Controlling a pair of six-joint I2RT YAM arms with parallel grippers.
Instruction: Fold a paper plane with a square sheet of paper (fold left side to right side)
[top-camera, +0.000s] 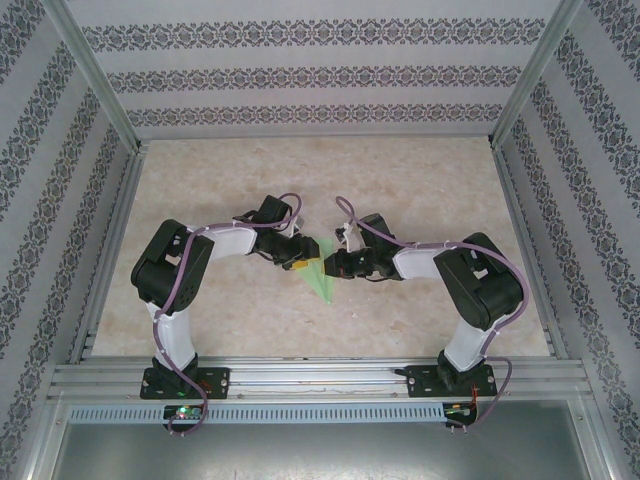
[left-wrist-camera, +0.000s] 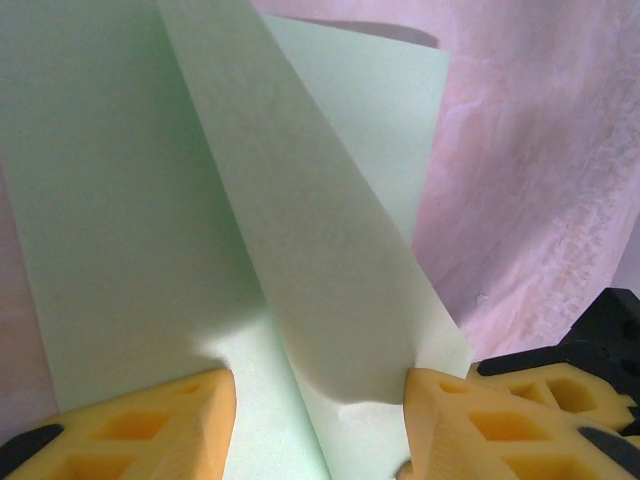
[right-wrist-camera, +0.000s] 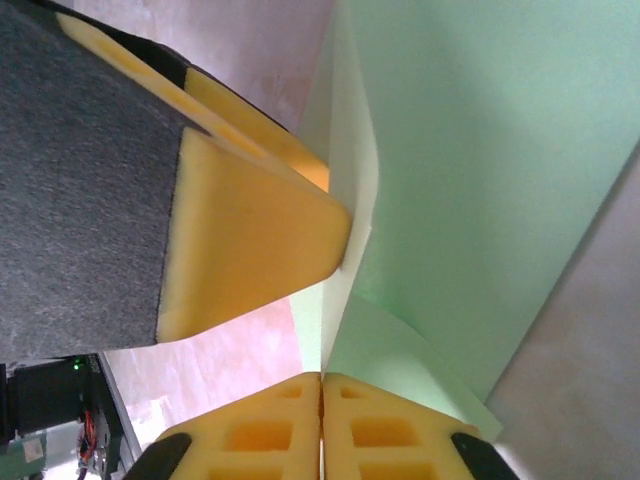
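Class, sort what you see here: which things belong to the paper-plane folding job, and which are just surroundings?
Part of the job:
- green paper, partly folded
- left gripper, jaws apart over the paper
- right gripper, shut on a raised flap

Just there:
- table
- patterned walls
- metal frame
- purple cables
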